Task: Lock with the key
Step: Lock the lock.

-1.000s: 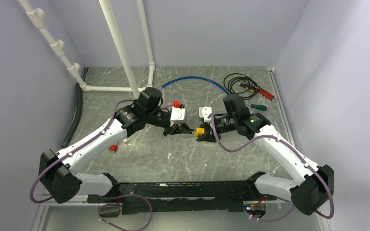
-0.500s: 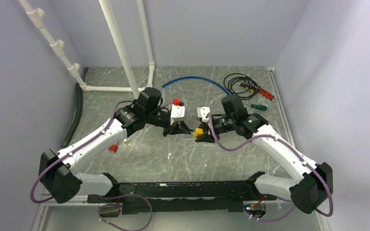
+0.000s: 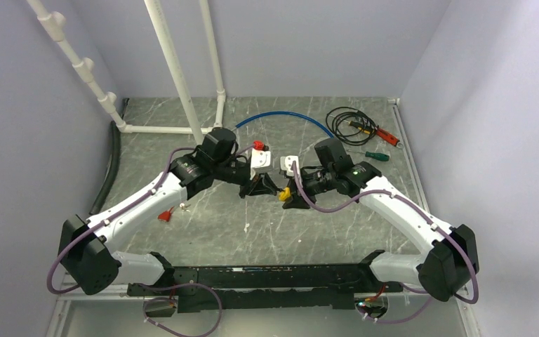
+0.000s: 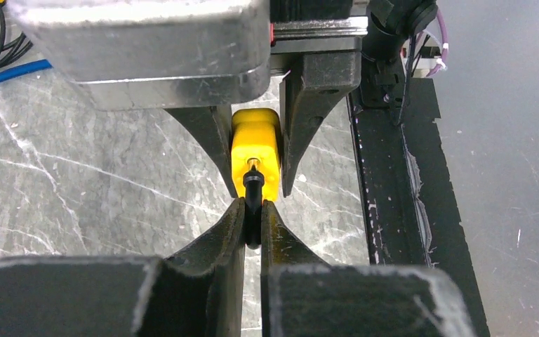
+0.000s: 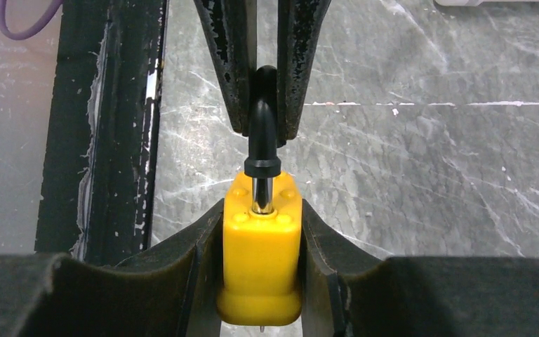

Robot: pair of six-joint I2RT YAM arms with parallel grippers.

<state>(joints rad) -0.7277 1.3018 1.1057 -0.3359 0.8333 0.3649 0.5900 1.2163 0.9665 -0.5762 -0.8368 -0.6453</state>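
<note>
Marbled table (image 3: 217, 225), right tool (image 5: 262, 210) clamping yellow padlock (image 5: 262, 270), left tool (image 4: 253, 210) pinching black key (image 4: 253, 184).

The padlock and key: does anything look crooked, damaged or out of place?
Nothing stands out. The right gripper clamps the yellow padlock; the key sits straight in it, pinched by the left gripper.

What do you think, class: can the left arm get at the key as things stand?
Probably yes: the left gripper is pinching the black key, which sits in the yellow padlock held by the right gripper, with nothing in the way.
</note>
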